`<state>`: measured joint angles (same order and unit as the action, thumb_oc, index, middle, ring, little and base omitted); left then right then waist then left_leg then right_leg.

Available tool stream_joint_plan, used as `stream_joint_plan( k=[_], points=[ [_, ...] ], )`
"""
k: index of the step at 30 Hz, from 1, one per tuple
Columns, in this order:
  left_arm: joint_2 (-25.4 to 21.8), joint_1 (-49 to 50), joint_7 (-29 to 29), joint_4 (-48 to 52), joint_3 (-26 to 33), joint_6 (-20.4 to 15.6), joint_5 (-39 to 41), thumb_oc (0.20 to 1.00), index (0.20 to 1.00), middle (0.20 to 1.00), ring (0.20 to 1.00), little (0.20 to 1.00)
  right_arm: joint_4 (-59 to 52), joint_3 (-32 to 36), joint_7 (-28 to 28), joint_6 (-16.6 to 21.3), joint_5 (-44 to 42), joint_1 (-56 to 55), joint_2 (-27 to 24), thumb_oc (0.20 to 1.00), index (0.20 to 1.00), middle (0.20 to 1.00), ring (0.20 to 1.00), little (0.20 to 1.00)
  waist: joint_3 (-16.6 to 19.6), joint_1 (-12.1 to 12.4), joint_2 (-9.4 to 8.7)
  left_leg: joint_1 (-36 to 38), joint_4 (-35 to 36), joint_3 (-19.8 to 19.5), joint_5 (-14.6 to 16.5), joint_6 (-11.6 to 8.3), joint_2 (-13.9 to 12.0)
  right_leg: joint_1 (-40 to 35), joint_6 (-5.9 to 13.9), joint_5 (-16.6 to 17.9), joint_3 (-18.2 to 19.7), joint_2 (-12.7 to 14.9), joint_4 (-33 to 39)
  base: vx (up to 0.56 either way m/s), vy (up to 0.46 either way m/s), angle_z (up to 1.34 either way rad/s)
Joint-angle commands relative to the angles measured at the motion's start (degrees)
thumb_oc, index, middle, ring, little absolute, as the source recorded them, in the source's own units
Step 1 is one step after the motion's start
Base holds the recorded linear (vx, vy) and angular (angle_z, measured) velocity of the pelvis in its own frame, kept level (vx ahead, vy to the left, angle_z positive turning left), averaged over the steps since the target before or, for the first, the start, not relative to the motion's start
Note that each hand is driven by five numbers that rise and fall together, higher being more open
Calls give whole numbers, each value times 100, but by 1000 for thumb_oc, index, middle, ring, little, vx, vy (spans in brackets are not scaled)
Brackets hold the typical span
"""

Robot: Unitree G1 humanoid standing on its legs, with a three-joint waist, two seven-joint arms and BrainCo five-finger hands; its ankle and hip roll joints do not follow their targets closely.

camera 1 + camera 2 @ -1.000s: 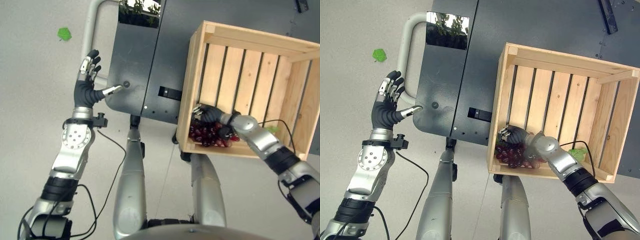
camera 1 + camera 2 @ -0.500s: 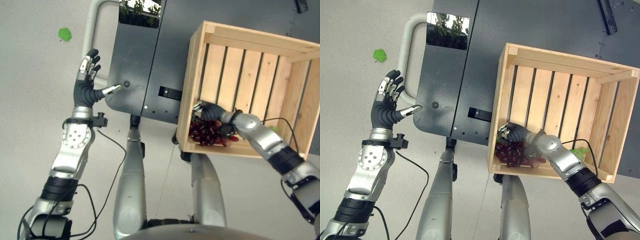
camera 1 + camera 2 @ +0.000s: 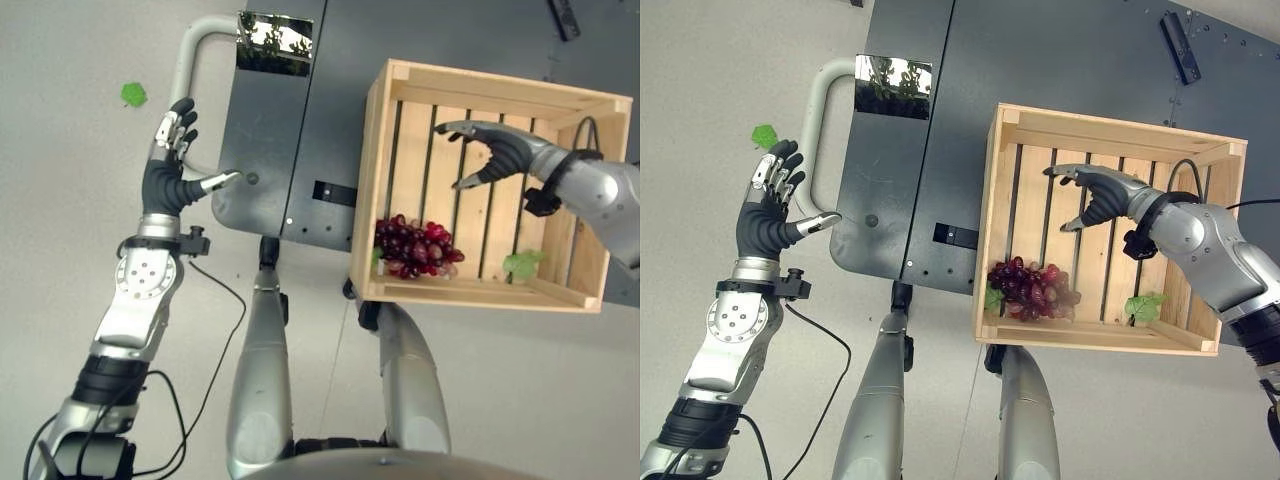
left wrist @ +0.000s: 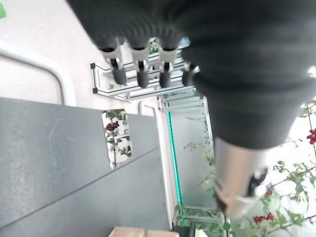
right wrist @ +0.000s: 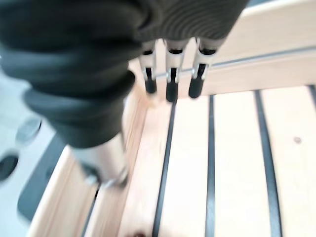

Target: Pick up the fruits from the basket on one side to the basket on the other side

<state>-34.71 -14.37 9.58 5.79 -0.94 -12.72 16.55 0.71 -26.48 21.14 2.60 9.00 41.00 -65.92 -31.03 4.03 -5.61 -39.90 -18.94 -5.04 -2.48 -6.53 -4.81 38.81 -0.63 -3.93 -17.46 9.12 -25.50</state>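
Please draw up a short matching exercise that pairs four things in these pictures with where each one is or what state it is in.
Things:
1. red grapes
2. right hand
3. left hand
4. green leaf

Places or states:
A. on the grey floor
B. open, above the slats inside the wooden crate, holding nothing
C. lying in the crate's near left corner
D. open, raised beside the curved grey handle of the dark cart

Pairs: 1-C, 2-B, 3-D, 4-A
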Motion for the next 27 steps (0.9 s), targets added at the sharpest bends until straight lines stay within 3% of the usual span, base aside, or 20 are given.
stream_joint_plan(
  k=[1,20,27],
  points=[
    [139,106,-80,598,198,-258,-106,1000,1000,1000,1000,1000,-214,-211,252,199,347,371,-111,1000,1000,1000,1000,1000,124,-61,16,74,-104,14,270,314,277,-342,670,-224,77,109,171,0,0,0],
    [109,177,-260,608,220,-179,-141,1000,1000,1000,1000,1000,-636,-494,1101,27,52,5,94,1000,1000,1000,1000,1000,124,-64,13,-100,-154,10,288,332,290,-202,670,-219,97,90,172,1,0,0],
    [123,105,-256,587,122,-159,-143,1000,1000,1000,1000,1000,-365,-856,1166,-48,233,168,562,1000,1000,1000,1000,1000,124,-37,22,-171,-162,30,279,340,284,-144,669,-162,110,74,240,0,0,0]
  ],
)
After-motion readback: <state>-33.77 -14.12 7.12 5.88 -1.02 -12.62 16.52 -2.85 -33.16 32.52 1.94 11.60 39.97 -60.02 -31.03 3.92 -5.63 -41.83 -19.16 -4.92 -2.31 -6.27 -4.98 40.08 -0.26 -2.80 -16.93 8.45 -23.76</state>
